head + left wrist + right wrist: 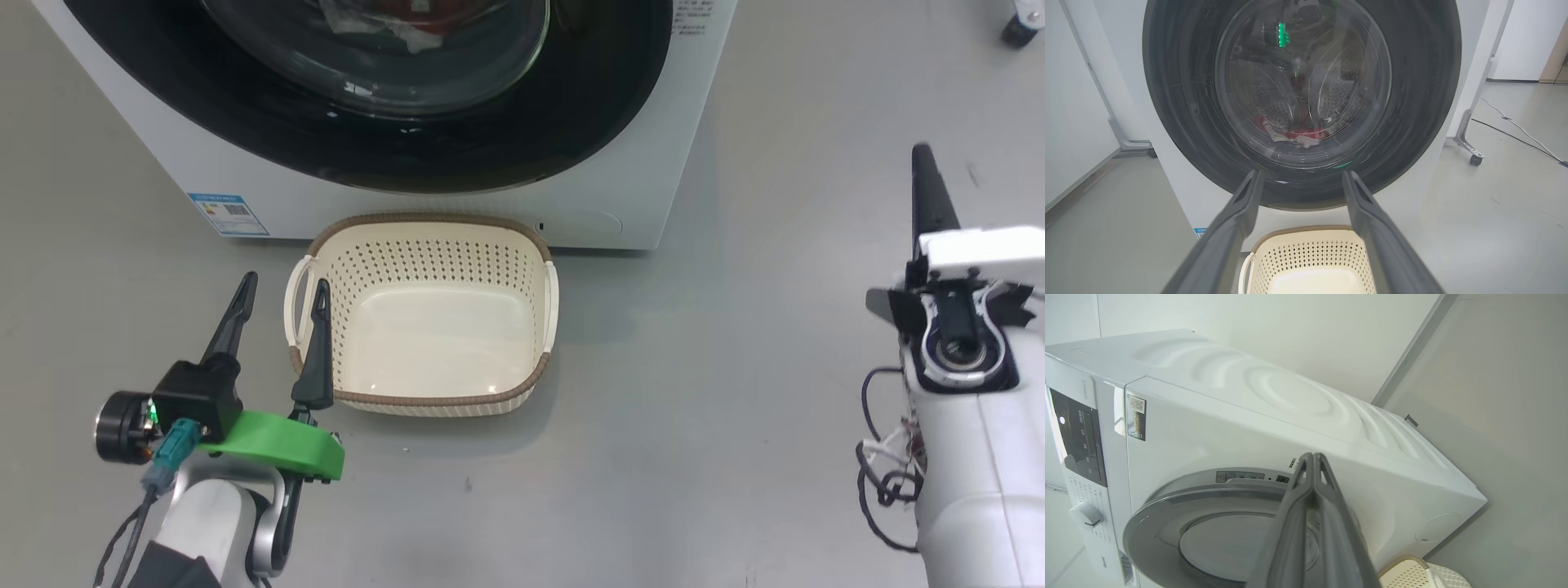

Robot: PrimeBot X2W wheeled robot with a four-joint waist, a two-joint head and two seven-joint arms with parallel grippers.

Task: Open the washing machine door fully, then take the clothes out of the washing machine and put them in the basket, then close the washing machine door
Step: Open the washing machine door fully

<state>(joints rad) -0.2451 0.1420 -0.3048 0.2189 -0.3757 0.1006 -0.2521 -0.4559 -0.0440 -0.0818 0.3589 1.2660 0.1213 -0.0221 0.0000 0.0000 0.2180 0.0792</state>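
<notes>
I find my left gripper (285,282) with its fingers spread and empty, pointing far toward the washing machine (653,204), by the left handle of the basket (424,219). My right gripper (923,155) has its fingers pressed together on nothing and sits well to the right. The basket sits open side up just in front of the machine, long axis left to right; the washing machine door (620,106) stands slightly ajar, facing near, with the clothes (1306,134) behind its glass.

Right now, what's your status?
Empty-handed: left gripper open, right gripper shut. Washing machine door slightly ajar, clothes inside. Empty basket in front, nothing blocking.
</notes>
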